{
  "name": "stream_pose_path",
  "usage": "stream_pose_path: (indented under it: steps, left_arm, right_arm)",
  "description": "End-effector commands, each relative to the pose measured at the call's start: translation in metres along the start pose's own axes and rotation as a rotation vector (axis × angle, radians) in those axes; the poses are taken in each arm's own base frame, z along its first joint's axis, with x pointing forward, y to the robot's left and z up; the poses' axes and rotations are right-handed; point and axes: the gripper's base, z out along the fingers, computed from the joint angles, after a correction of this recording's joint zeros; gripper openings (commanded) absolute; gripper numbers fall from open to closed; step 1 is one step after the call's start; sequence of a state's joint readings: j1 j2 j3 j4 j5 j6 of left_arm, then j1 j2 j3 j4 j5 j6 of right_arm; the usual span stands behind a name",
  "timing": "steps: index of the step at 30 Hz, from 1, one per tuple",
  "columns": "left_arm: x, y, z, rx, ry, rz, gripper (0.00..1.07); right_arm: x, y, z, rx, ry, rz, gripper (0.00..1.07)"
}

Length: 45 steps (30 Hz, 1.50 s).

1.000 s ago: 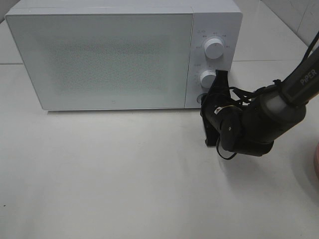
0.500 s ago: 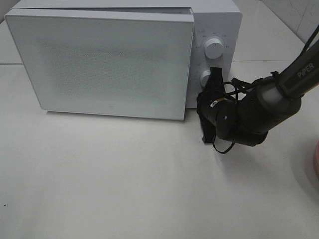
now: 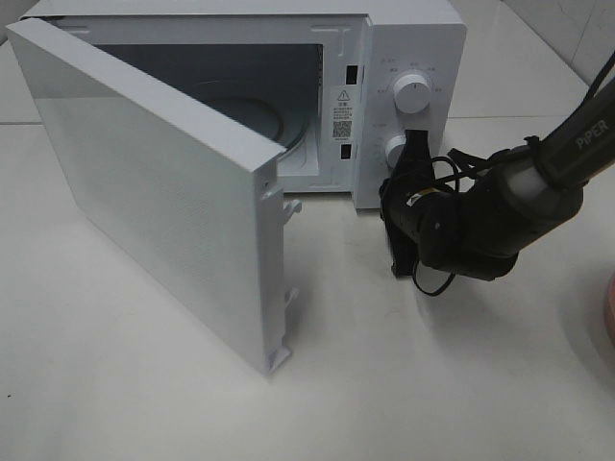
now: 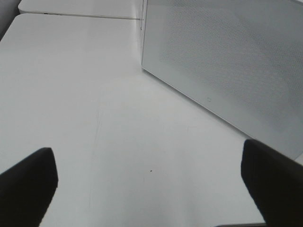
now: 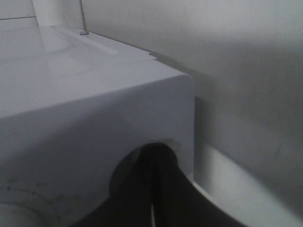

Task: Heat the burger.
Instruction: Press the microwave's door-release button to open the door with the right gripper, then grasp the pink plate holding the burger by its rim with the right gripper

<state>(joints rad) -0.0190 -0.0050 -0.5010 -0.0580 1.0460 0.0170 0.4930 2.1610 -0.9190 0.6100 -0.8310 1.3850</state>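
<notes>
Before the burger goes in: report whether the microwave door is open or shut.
Open. The door stands angled well out from the microwave, and the cavity shows behind it.

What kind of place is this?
Probably a pretend kitchen in a robot lab: a white microwave with its door open, a plain white counter, and a black robot arm.

Before me a white microwave (image 3: 413,38) sits on the white table (image 3: 144,403), its door (image 3: 144,202) swung wide open. Inside I see a glass turntable (image 3: 259,110). Two round knobs (image 3: 413,94) sit on the panel, just beside a warning sticker (image 3: 343,115).
</notes>
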Motion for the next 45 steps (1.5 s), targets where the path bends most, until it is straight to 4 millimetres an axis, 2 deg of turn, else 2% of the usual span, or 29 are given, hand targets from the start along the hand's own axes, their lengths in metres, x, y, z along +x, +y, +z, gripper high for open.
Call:
stream_pose_path:
  steps: [1,2,7,12,18,23,28,35,39,40,41,43,45]
  left_arm:
    - [0.002,0.0,-0.002,0.004,-0.029,0.005,0.98]
    - [0.002,0.0,-0.002,0.004,-0.029,0.005,0.98]
    - [0.002,0.0,-0.002,0.004,-0.029,0.005,0.98]
    - [0.002,0.0,-0.002,0.004,-0.029,0.005,0.98]
    - [0.002,0.0,-0.002,0.004,-0.029,0.005,0.98]
    - [0.002,0.0,-0.002,0.004,-0.029,0.005,0.98]
    - [0.002,0.0,-0.002,0.004,-0.029,0.005,0.98]
    - [0.002,0.0,-0.002,0.004,-0.029,0.005,0.98]
    - [0.002,0.0,-0.002,0.004,-0.029,0.005,0.98]
    - [0.002,0.0,-0.002,0.004,-0.029,0.005,0.98]
    - [0.002,0.0,-0.002,0.004,-0.029,0.005,0.98]
    - [0.002,0.0,-0.002,0.004,-0.029,0.005,0.98]
    - [0.002,0.0,-0.002,0.004,-0.029,0.005,0.98]
  right_arm:
    - [-0.005,0.035,0.002,-0.227,-0.004,-0.007,0.0]
    - [0.0,0.025,-0.002,-0.188,0.02,0.018,0.0]
    - [0.005,0.01,-0.012,-0.143,0.039,0.032,0.0]
    - [0.003,0.008,-0.02,-0.123,0.051,0.013,0.0]
    - [-0.003,-0.005,-0.037,0.014,0.072,-0.017,0.0]
    - [-0.008,-0.009,-0.047,0.047,0.076,-0.035,0.0]
    - [-0.015,-0.004,-0.074,0.045,0.122,-0.166,0.0]
    - [-0.017,-0.002,-0.099,0.116,0.19,-0.304,0.01]
    - [-0.017,0.004,-0.113,0.171,0.245,-0.451,0.01]
    - [-0.017,0.006,-0.12,0.201,0.274,-0.538,0.01]
    - [-0.017,0.006,-0.12,0.201,0.274,-0.538,0.01]
    - [-0.018,0.009,-0.13,0.248,0.332,-0.688,0.01]
    - [-0.02,0.01,-0.133,0.263,0.345,-0.723,0.01]
